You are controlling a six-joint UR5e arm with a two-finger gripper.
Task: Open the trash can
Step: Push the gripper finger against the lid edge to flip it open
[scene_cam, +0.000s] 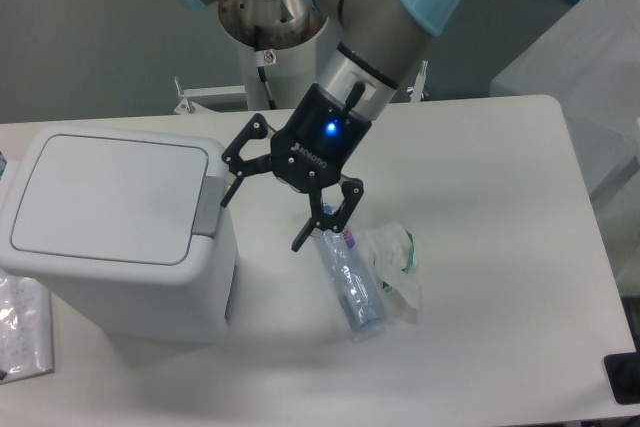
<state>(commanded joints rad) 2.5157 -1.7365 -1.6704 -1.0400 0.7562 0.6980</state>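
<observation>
The white table is filling most of the view. The trash can is sitting at its left side, a boxy white bin with its flat lid lying closed and a grey latch showing on the rim at the right. The arm is reaching down from the top, a blue light glowing on its wrist. The gripper is hanging just right of the bin with its fingers spread wide, holding nothing (one fingertip is right beside the grey latch; whether it touches is unclear). A clear plastic bottle is lying on the table below the gripper, touching a crumpled clear wrapper with a green patch.
</observation>
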